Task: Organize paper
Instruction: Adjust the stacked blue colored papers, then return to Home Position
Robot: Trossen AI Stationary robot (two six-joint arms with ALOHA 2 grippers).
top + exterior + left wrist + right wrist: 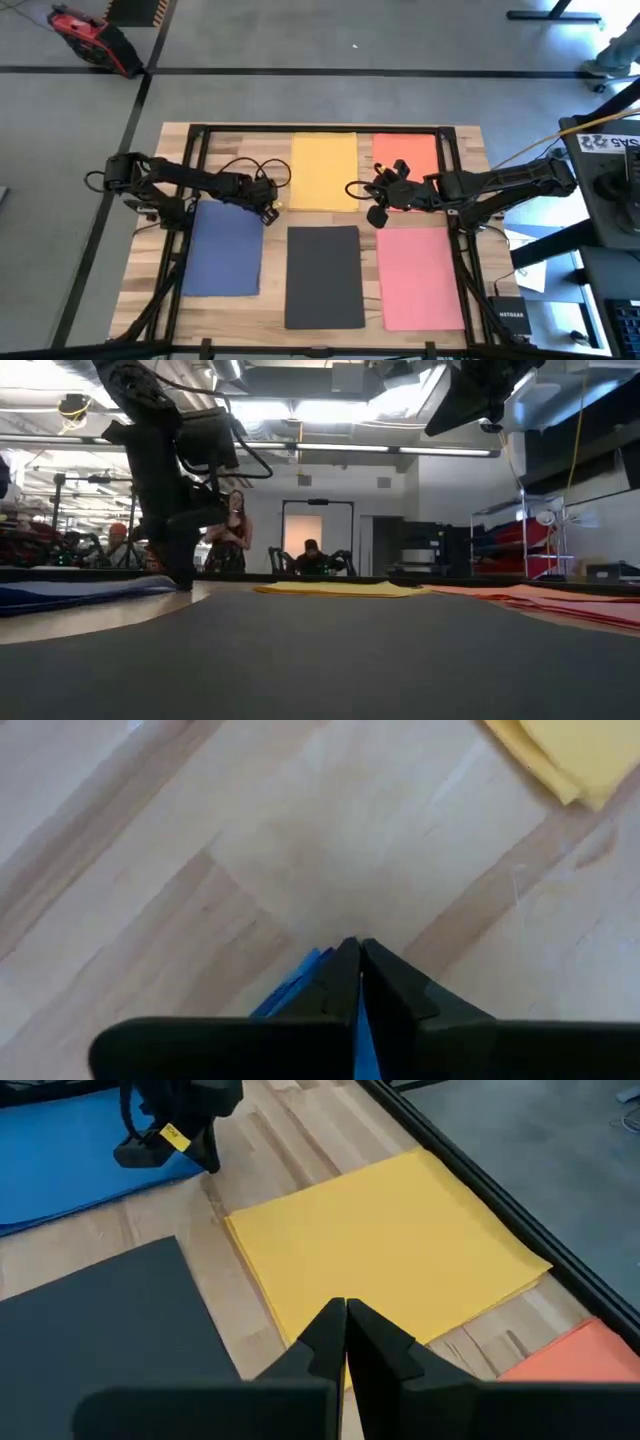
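Nearest you on the wooden table [470,150], a dark grey sheet [323,275] lies flat in the middle of the front row, with a pink sheet [420,278] to its right and a blue sheet [224,248] to its left, all three apart from one another.

Your left pincer [268,212] sits at the far right corner of that blue sheet. In its wrist view the two fingers [335,982] are pressed together, and a thin edge of the blue paper [300,980] shows pinched between them, so it has hold of that corner. In the low view the blue sheet [70,592] rises a little off the table beneath the arm.

Your right pincer [378,212] hangs just beyond the gap between the dark grey and pink sheets. Its fingers [330,1330] are closed tip to tip with nothing between them, above the near edge of the yellow sheet [390,1240].

Beyond both pincers, the yellow sheet [323,170] lies in the middle of the far row, and an orange sheet [405,155] sits just to its right, partly under the right arm.

Past the table, the low view shows a person standing [236,530] and another seated [310,558] in the room.
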